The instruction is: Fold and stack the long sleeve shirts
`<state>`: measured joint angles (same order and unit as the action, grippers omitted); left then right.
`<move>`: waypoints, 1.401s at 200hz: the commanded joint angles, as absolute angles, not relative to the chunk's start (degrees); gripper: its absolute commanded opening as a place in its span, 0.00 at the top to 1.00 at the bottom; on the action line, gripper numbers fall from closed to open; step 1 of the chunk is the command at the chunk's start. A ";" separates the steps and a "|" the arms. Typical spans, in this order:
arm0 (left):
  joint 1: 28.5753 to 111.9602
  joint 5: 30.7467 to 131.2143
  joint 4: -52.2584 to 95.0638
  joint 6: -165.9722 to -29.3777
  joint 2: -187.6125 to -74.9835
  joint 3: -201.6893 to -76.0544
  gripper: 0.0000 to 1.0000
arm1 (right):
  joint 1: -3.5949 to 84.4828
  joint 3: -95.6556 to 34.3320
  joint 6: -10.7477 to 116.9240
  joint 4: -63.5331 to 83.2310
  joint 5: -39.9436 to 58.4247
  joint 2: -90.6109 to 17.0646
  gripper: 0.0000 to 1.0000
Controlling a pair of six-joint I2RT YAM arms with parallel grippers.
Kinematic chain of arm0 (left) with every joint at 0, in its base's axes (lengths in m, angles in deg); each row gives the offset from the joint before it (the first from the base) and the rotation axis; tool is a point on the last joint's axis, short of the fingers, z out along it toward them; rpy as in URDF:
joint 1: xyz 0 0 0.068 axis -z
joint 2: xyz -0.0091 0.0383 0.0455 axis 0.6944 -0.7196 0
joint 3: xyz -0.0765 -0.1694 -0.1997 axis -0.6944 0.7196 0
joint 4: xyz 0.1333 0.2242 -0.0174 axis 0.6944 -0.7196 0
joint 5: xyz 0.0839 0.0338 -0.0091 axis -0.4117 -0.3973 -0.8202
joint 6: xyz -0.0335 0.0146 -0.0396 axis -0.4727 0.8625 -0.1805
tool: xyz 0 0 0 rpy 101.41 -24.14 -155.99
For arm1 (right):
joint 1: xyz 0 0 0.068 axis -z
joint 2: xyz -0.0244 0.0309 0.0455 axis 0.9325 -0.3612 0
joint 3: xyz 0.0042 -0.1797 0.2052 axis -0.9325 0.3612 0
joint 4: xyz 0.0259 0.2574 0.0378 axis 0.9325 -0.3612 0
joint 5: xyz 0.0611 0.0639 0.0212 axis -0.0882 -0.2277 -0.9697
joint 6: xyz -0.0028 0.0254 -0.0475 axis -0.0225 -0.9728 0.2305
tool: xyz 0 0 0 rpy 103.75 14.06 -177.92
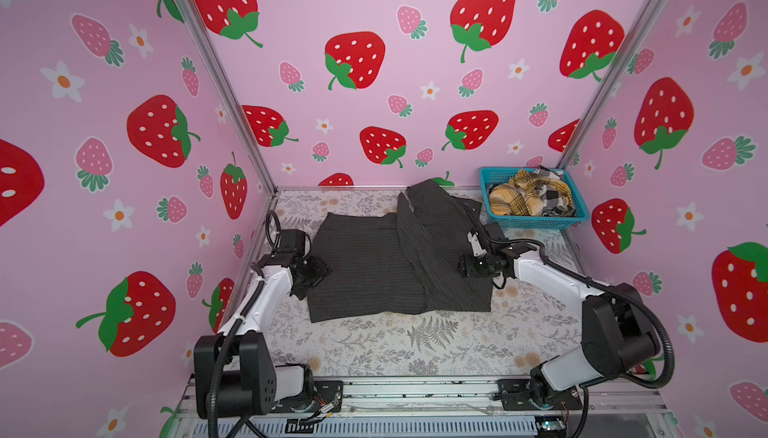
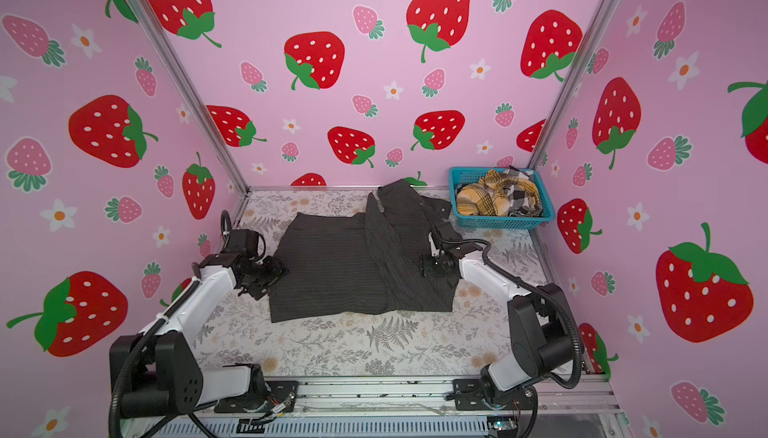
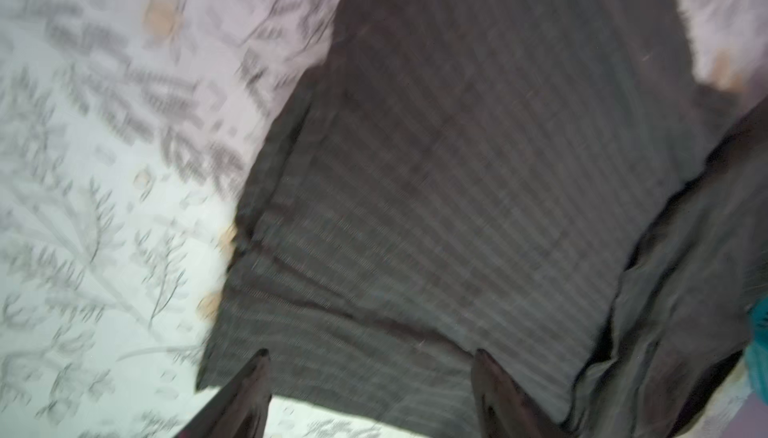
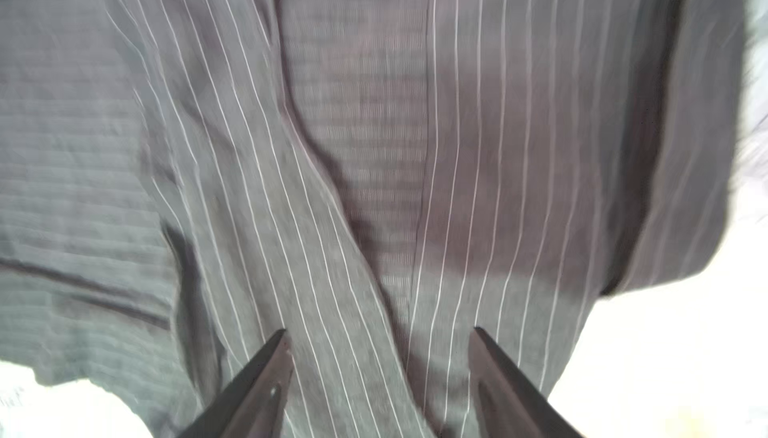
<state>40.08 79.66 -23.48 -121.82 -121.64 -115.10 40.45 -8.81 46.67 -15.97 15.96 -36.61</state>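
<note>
Plainly, the left gripper, fingers spread and empty, sits at the left edge of the one charcoal pinstriped shirt spread mid-table, perhaps just clear of it in the blur. The right gripper, likewise parted, hangs over its right side. A plaid shirt and a check shirt fill one teal basket at the far right corner of the table.

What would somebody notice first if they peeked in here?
Probably the pink walls covered in giant red strawberries, all around the table. Next comes the dark pinstriped shirt lying in the middle of the floral table, with the left gripper and right gripper at its side edges, jaws open. In the far right corner, a teal basket holds a crumpled yellow plaid shirt.
</note>
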 commanded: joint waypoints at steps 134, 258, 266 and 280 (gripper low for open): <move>30.79 84.29 -30.26 -125.38 -125.22 -106.30 0.35 | 38.68 1.70 42.43 -15.18 16.73 -37.19 0.67; 30.81 77.09 -26.69 -123.87 -129.55 -106.43 0.47 | 38.68 2.56 40.82 -14.06 16.48 -35.24 0.60; 30.88 77.63 -25.70 -123.95 -130.10 -106.15 0.49 | 38.68 2.65 40.81 -13.86 16.49 -35.20 0.60; 30.95 78.43 -23.90 -124.01 -131.80 -105.77 0.55 | 38.68 2.74 40.73 -13.51 16.27 -35.17 0.62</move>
<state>31.07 80.12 -27.26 -124.25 -129.23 -105.83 38.94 1.62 41.62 -12.91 16.24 -36.30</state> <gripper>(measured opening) 0.494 0.400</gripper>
